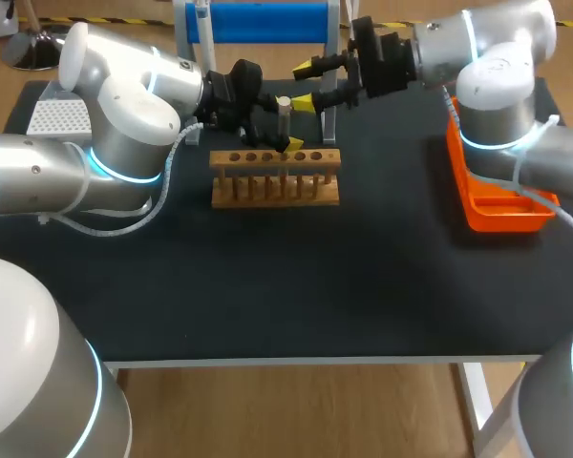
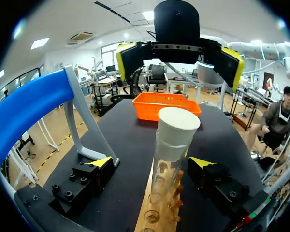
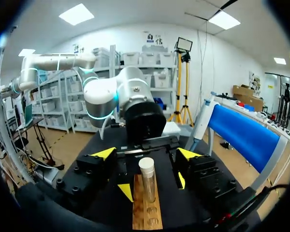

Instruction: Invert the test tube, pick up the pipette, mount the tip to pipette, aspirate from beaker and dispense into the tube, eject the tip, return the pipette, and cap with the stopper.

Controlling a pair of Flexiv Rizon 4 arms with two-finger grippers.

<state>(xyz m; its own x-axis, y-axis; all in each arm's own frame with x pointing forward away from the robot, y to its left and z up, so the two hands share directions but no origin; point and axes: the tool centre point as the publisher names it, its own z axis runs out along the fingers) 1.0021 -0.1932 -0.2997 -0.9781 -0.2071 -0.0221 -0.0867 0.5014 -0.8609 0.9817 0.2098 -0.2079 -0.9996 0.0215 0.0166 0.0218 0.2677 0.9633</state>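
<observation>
Two grippers face each other over the wooden rack [image 1: 275, 179] on the black table [image 1: 286, 286]. The test tube [image 1: 284, 113] stands upright in the rack with a white stopper [image 2: 179, 123] on top. The left gripper [image 2: 151, 163] is spread, one finger on either side of the tube and neither touching it. The right gripper [image 1: 306, 84] hangs wide open just beyond.

The black table [image 1: 296, 286] is carrying a wooden rack [image 1: 275, 179] toward the middle of its rear half. A white perforated box [image 1: 55, 116] is lying at the far left corner. A blue stand [image 1: 258, 21] is standing at the back edge behind the rack, and an orange tray [image 1: 501, 215] is sitting at the right side.
</observation>
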